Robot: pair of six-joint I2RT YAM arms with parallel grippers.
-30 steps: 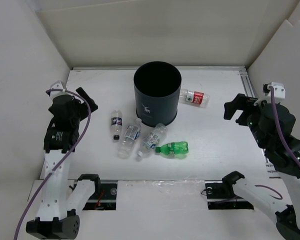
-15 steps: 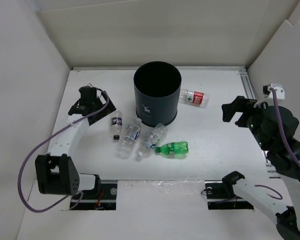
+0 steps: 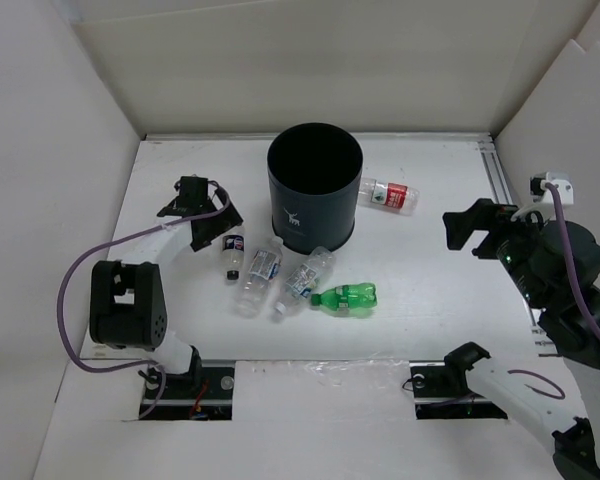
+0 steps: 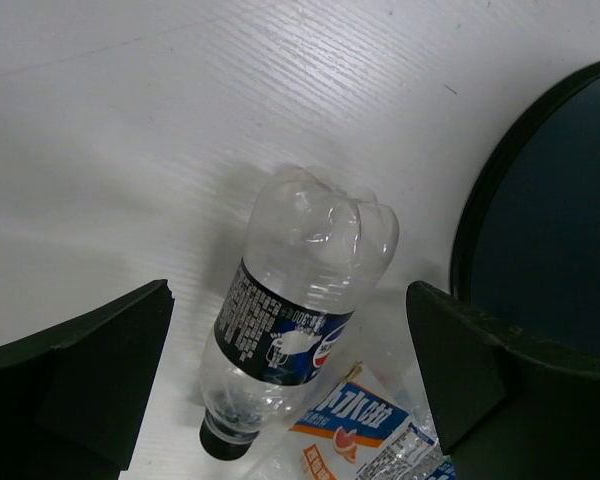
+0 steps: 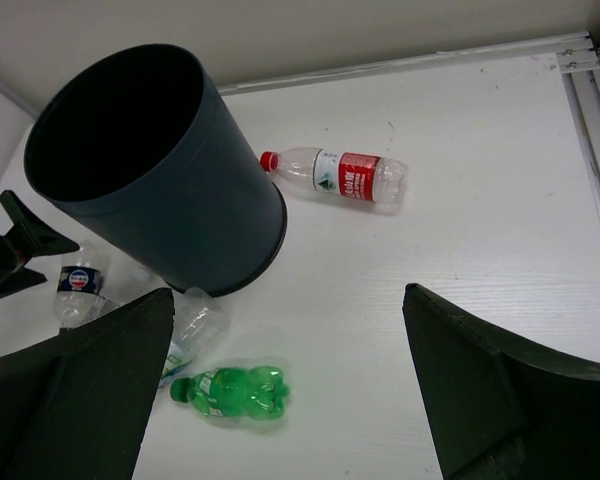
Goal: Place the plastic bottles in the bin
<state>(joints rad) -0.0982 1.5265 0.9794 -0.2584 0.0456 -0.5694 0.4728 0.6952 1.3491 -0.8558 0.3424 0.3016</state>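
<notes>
The dark bin [image 3: 315,186] stands upright at the table's back middle; it also shows in the right wrist view [image 5: 150,170]. A clear bottle with a dark blue label [image 3: 234,247] lies just below my open left gripper [image 3: 206,217], between its jaws in the left wrist view [image 4: 300,310]. Two more clear bottles [image 3: 261,275] [image 3: 305,278] and a green bottle [image 3: 348,296] lie in front of the bin. A red-label bottle [image 3: 392,195] lies right of the bin. My right gripper [image 3: 475,228] is open and empty, high at the right.
White walls enclose the table on the left, back and right. A metal rail [image 3: 498,180] runs along the right edge. A purple cable [image 3: 100,260] loops from the left arm.
My left arm has swung forward and down from the left wall; its open gripper now hangs over the blue-label bottle. The right gripper shifted only slightly. No bottle moved.
</notes>
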